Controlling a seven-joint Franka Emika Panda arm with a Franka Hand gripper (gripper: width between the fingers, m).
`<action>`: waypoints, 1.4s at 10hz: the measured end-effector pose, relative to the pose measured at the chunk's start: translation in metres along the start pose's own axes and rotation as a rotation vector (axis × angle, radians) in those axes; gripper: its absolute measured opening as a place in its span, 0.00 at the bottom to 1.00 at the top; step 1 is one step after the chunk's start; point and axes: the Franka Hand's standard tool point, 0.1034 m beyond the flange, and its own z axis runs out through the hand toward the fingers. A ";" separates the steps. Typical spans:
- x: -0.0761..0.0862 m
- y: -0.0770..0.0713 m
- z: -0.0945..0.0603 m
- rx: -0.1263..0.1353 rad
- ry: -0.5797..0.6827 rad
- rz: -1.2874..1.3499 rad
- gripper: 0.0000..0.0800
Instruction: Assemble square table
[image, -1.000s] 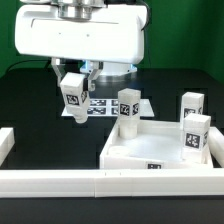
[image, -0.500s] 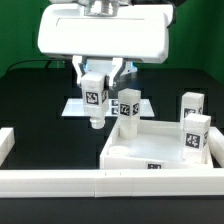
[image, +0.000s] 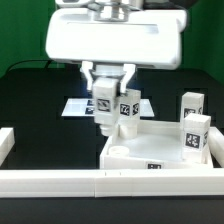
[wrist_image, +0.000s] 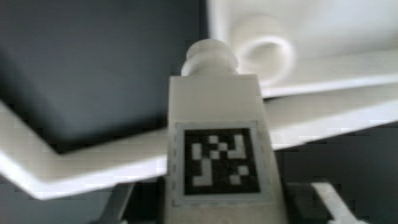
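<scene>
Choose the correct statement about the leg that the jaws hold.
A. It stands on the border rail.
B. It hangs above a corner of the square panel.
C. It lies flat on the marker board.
B: in the exterior view the held leg hangs upright by the near left corner of the square panel, and the wrist view shows a corner socket just past its tip.

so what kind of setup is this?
Looks like a lab robot-assembly bench: black table fenced by white border rails, a marker board, and tag-marked leg posts on a square panel.

The marker board (image: 78, 104) lies flat on the black table (image: 40, 100), behind white border rails (image: 60, 182).
</scene>
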 end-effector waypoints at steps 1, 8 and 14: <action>0.003 -0.009 0.000 0.004 0.009 -0.018 0.36; 0.000 -0.015 0.012 -0.008 0.019 -0.049 0.36; -0.002 -0.012 0.020 -0.020 0.013 -0.053 0.36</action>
